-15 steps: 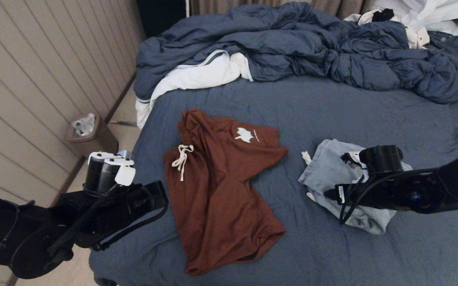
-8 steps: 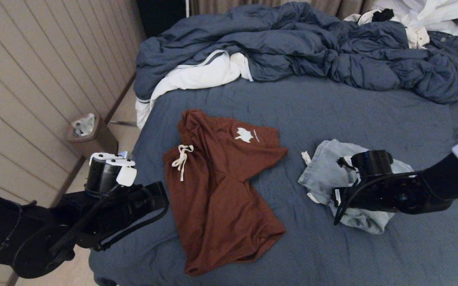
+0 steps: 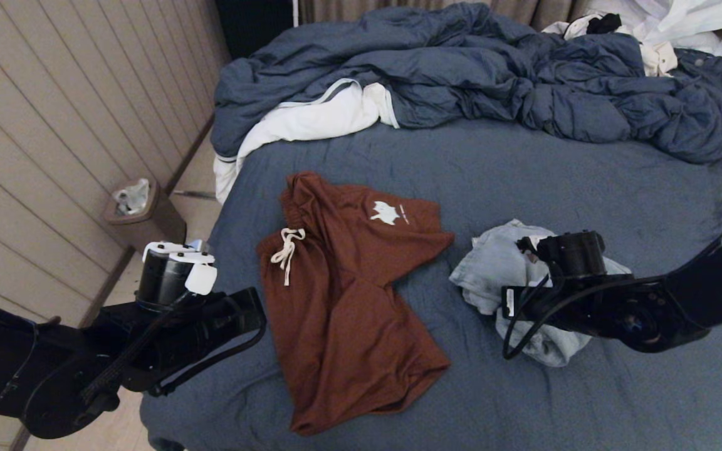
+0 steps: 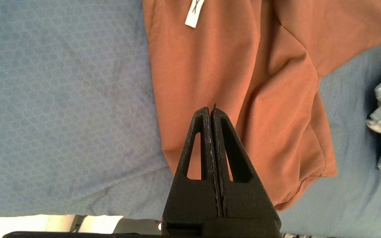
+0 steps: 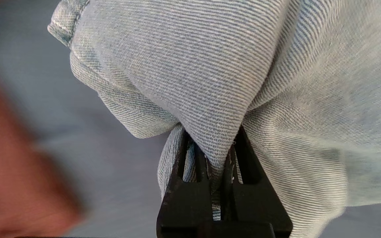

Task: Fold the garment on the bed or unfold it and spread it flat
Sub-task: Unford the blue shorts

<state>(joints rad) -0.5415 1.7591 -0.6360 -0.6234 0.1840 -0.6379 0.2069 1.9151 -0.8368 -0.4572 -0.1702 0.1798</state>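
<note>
Bed (image 3: 524, 181) with its blue sheet fills most of the room, and a puffy blue duvet (image 3: 474, 69) is bunched at the far end. Red-brown shorts (image 3: 348, 294) lie flat in the middle. Just beside them sits a crumpled pale blue garment (image 3: 492, 269). The right gripper (image 5: 218, 155) has pinched a fold of it tight. The left gripper (image 4: 211, 112), fingers pressed together and holding nothing, hangs over the red-brown shorts' edge.

Pale denim garment (image 3: 492, 266) bunched on bed (image 3: 524, 181), beside rust shorts (image 3: 342, 294).
</note>
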